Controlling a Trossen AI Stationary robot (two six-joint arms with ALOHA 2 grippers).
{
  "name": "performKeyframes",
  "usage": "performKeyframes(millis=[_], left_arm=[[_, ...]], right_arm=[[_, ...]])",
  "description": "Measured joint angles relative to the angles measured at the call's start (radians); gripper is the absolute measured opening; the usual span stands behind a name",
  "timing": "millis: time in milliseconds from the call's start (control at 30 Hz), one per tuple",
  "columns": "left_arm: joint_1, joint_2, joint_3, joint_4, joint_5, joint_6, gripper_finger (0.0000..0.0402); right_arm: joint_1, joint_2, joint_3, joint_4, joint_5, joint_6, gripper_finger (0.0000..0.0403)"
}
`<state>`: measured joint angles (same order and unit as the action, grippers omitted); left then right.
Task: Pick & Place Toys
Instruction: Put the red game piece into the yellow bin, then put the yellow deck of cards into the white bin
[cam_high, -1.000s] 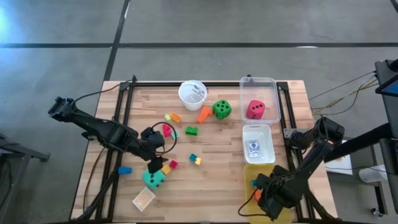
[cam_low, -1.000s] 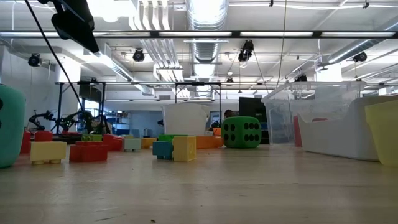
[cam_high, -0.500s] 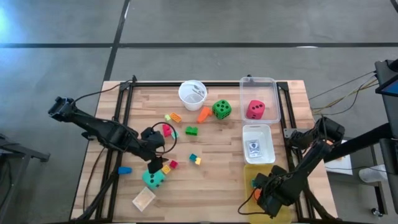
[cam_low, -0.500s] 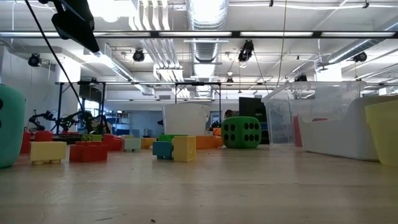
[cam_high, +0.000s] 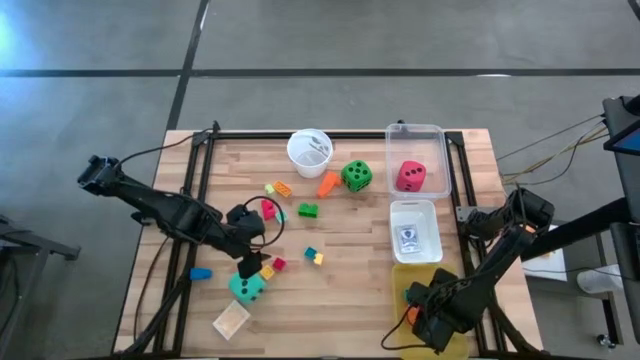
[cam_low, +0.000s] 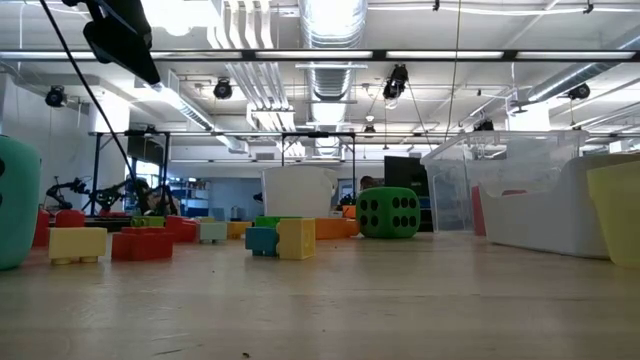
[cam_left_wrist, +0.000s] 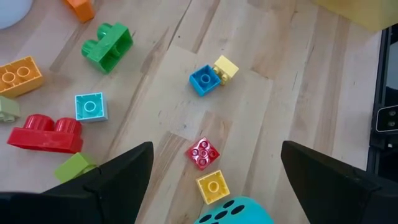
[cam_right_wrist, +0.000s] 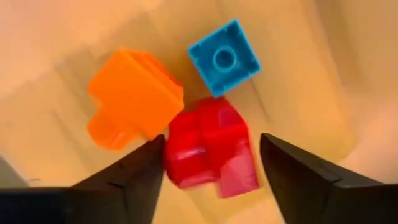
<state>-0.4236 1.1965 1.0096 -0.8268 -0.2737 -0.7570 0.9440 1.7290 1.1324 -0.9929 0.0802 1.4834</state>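
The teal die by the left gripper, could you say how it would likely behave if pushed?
The teal die looks soft and bulky, so probably light. Its flat faces suggest sliding or tipping over an edge rather than rolling far. It would likely nudge the yellow block beside it.

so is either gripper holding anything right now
No. The left gripper is open above loose blocks; the right gripper is open in the yellow bin, its fingers flanking a red block.

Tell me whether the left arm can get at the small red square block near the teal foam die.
Probably yes: the left gripper is open above the small red square block, with nothing between them.
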Motion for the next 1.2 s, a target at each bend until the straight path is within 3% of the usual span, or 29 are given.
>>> performKeyframes(millis=[200,467,600,767,867,1033,1200], left_arm=[[0.0,0.0,0.0,0.0,0.0,0.0,0.036],[0.001,0.0,0.0,-0.009,0.0,0.02,0.036],[0.0,0.0,0.0,-0.012,0.0,0.021,0.036],[0.0,0.005,-0.001,-0.012,-0.076,0.005,0.036],[0.0,0.005,-0.001,-0.012,-0.149,0.012,0.0359],[0.0,0.024,-0.001,0.018,-0.248,0.067,0.0359],[0.027,0.025,0.0,0.059,-0.125,0.151,0.0359]], right_arm=[[0.0,0.001,0.052,-0.135,-0.031,0.023,0.0314],[0.001,0.001,0.249,-0.373,-0.023,0.041,0.032],[0.001,0.001,0.364,-0.407,0.1,0.058,0.032],[-0.032,0.001,0.459,-0.403,0.421,0.027,0.0321],[-0.07,0.002,0.479,-0.392,0.543,-0.006,0.0321],[-0.12,0.003,0.476,-0.371,0.555,-0.055,0.0321],[-0.13,0.003,0.466,-0.369,0.559,-0.056,0.0321]])
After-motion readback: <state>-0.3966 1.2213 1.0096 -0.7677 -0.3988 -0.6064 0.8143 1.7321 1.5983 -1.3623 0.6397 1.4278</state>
